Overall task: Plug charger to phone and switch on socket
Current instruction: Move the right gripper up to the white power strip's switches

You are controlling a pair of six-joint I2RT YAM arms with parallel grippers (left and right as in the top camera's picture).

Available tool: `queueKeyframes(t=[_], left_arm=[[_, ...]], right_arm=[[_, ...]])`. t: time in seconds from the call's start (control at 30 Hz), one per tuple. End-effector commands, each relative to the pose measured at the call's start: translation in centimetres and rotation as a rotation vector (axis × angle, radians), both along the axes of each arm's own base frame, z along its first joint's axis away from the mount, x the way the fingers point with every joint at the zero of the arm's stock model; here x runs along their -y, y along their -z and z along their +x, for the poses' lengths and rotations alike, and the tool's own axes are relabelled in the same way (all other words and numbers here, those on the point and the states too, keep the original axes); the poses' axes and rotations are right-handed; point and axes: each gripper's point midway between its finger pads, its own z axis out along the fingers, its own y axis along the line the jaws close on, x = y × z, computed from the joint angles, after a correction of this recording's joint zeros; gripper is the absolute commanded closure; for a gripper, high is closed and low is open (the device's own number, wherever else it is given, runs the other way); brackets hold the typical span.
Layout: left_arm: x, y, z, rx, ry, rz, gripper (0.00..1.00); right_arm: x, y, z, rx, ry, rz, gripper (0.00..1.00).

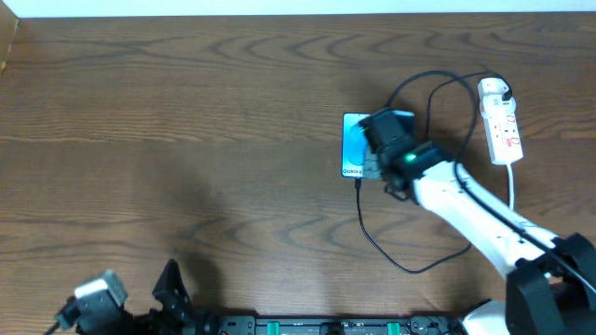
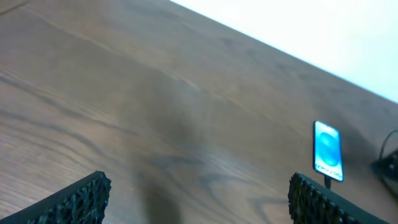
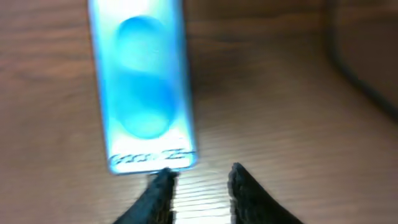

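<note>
The phone [image 1: 353, 141] lies flat right of the table's middle, with a bright blue screen and "Galaxy" text at its near end. It also shows in the left wrist view [image 2: 328, 151] and the right wrist view [image 3: 140, 87]. The thin black charger cable [image 1: 377, 247] meets the phone's near end and loops round to a white plug head [image 1: 494, 90] on the socket [image 1: 503, 126]. My right gripper [image 1: 372, 170] [image 3: 199, 177] hovers at the phone's near right corner, open, with bare wood between its fingers. My left gripper [image 2: 199, 199] is wide open and empty at the front left.
The right arm [image 1: 475, 214] reaches in from the front right corner over the cable loop. The socket's white lead [image 1: 511, 181] runs toward the front edge. The table's far edge meets a white wall [image 2: 311, 31].
</note>
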Motion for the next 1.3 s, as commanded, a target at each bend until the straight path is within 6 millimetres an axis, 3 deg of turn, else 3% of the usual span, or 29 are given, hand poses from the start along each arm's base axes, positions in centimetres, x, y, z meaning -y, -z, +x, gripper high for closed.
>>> queueKeyframes(t=[0.0,0.13,0.73,0.93,1.27], left_arm=[[-0.2,-0.2,-0.8,0.045,-0.009,0.006,0.09],[-0.2,0.1,-1.5,0.053,-0.009,0.006,0.09],[-0.1,0.7,-1.9,0.03,0.008,0.005,0.09],[0.2,0.7,-1.8,0.03,0.049,0.005,0.09],[0.2,0.7,-1.8,0.03,0.049,0.005,0.09]], right_arm=[[3.0,-3.0,1.0,0.065,0.07,0.008,0.83],[6.4,-4.7,1.3,0.096,0.147,0.01,0.98],[19.6,-12.5,2.1,0.155,0.504,0.082,0.99],[22.0,-11.6,2.0,0.133,0.576,0.118,0.99],[23.2,-9.9,3.2,-0.02,0.573,0.136,0.99]])
